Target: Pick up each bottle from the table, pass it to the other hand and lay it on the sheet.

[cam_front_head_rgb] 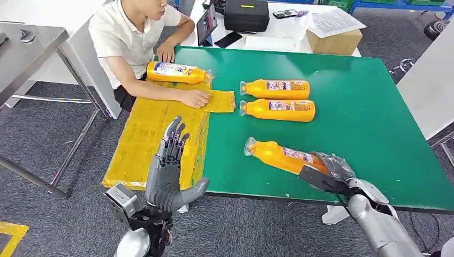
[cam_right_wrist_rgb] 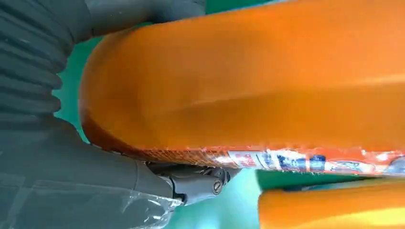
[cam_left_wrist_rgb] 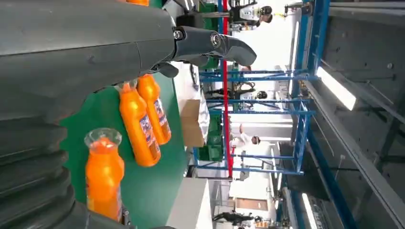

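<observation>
Four glossy orange bottles (cam_front_head_rgb: 280,156), nearest in right robot hand (cam_front_head_rgb: 334,170).

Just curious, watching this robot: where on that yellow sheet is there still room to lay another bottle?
The yellow sheet is bare from the person's hand down to its near edge, by the left hand. Its far end is crowded: one bottle lies there beside the person's arm.

Grey carpet floor (cam_front_head_rgb: 43,139) all around. Steel table (cam_front_head_rgb: 27,51) at far left, with slanted legs. White desk (cam_front_head_rgb: 278,40) at the far side carries a black case (cam_front_head_rgb: 246,14), a cardboard box (cam_front_head_rgb: 334,40), papers (cam_front_head_rgb: 332,21), a tablet (cam_front_head_rgb: 206,24) and a phone (cam_front_head_rgb: 228,39). Yellow floor marking (cam_front_head_rgb: 10,235) near left. Blue racking (cam_left_wrist_rgb: 296,119) and bright strip lights (cam_left_wrist_rgb: 336,88) further off.
</observation>
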